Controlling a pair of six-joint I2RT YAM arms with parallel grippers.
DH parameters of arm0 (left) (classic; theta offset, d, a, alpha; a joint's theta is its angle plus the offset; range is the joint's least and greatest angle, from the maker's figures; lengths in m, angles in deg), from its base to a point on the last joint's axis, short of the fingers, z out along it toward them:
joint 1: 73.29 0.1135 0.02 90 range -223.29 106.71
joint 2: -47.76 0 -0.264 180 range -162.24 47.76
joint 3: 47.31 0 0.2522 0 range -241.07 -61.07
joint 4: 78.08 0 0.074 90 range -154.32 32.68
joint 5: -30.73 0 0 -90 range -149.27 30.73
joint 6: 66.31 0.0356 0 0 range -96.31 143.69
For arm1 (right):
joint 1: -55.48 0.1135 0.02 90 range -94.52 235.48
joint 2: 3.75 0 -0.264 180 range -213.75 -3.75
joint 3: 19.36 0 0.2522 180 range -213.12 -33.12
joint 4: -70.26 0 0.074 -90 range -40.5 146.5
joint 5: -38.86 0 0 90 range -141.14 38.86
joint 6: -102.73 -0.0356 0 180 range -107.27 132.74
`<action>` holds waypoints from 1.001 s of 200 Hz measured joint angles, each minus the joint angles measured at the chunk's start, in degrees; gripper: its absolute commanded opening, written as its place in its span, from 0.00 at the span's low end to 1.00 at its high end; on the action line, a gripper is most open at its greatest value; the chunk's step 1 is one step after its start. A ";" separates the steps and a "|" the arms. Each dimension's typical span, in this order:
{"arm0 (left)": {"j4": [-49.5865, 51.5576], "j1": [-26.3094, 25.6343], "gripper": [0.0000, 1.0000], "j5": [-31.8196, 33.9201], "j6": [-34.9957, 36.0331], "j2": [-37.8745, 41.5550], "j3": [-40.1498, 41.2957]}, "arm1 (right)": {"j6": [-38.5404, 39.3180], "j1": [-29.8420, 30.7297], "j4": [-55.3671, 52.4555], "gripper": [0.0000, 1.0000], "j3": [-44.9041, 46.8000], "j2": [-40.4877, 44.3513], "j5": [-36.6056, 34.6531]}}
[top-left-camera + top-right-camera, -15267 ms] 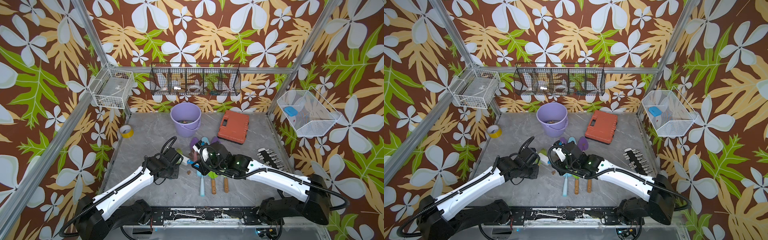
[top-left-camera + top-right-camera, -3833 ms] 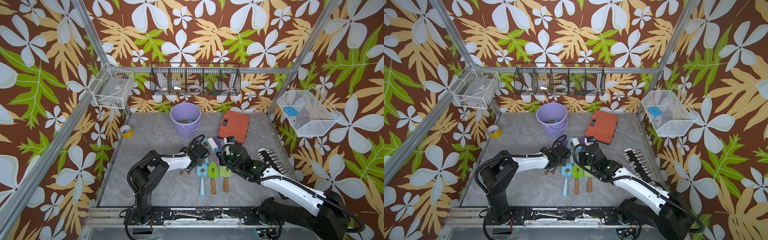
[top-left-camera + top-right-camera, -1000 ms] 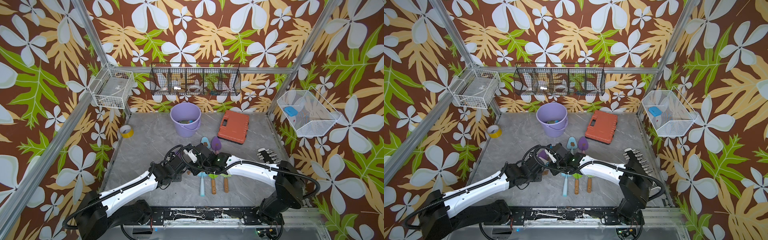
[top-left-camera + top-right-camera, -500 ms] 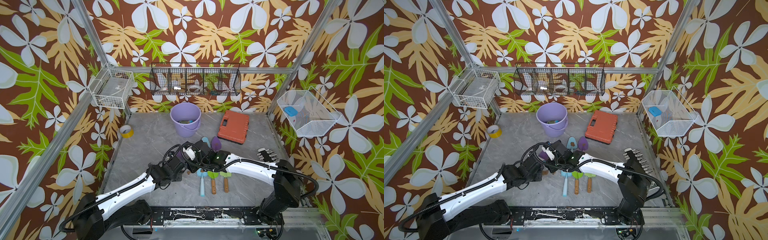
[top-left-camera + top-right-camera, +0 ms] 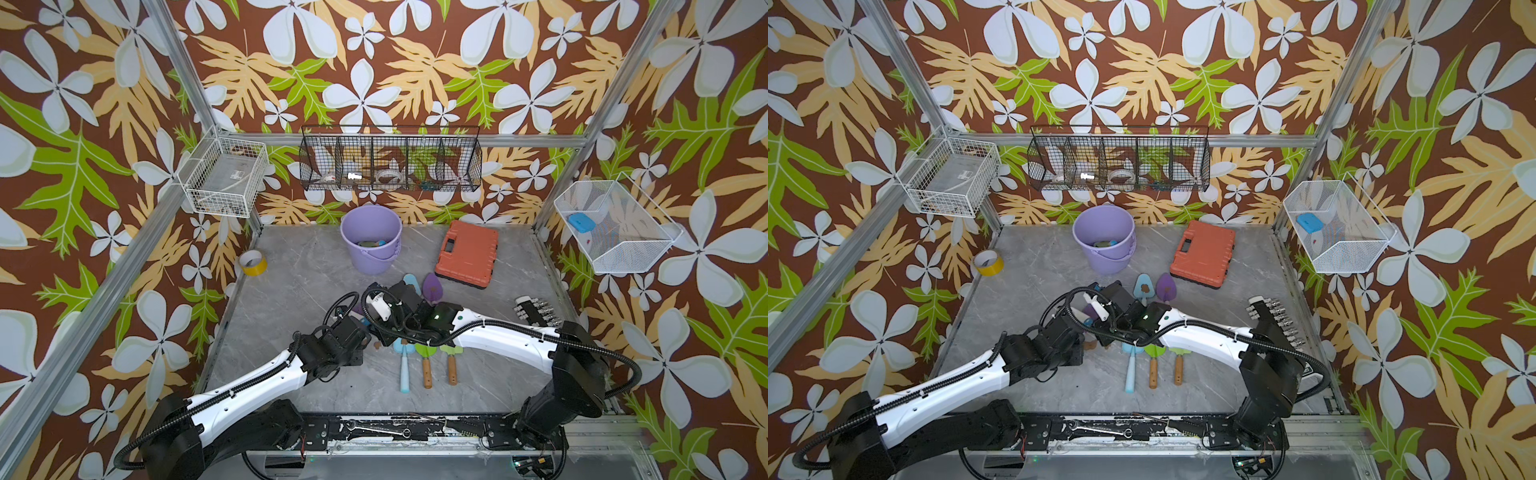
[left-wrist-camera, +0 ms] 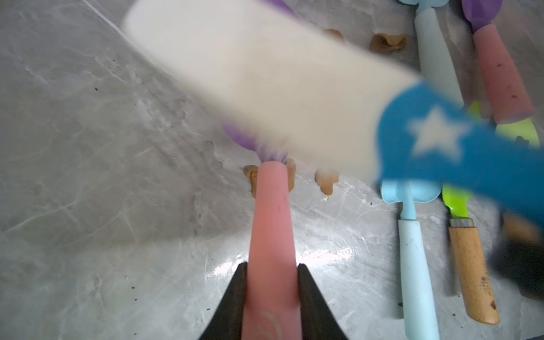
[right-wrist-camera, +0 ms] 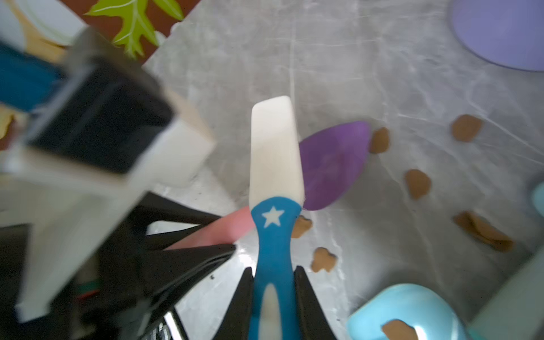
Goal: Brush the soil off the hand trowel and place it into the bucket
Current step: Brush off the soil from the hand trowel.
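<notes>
**Brushing step.** The left claw (image 6: 271,266) is closed around the pink handle of the trowel (image 7: 332,164). The purple blade projects straight ahead of that claw, low over the surface (image 5: 270,299); whether it touches cannot be told. The right claw (image 7: 273,269) is clamped on the blue, star-marked handle of the brush (image 7: 275,147). The white bristles reach forward from this claw and cross the blade near its neck.

Brown blobs of soil (image 7: 417,184) lie loose on the surface beside and beyond the blade tip, with more under the handle just ahead of the left claw. The visible part of the blade looks clean, and the part under the bristles is hidden, so brushing seems close to finished.

The next move calls for the right claw to lift the brush clear. The left claw then carries the trowel to the bucket (image 5: 370,259), well beyond both claws, and releases only once the blade is inside the rim.
</notes>
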 measured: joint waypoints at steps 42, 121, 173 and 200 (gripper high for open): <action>-1.57 0.00 0.00 -1.31 -0.02 0.42 0.70 | 0.22 -3.82 -2.71 0.00 -1.75 -4.85 -5.40; -1.99 0.02 0.00 -0.90 0.09 2.23 0.87 | 0.59 0.26 -2.38 0.00 -2.64 -2.40 -4.09; -2.19 0.00 0.00 -2.49 0.48 3.13 1.22 | -1.14 -4.92 -4.33 0.00 -1.81 -2.49 -14.23; -4.00 0.02 0.00 -2.80 0.33 6.08 2.23 | -2.32 -4.96 -2.80 0.00 0.72 3.34 -15.72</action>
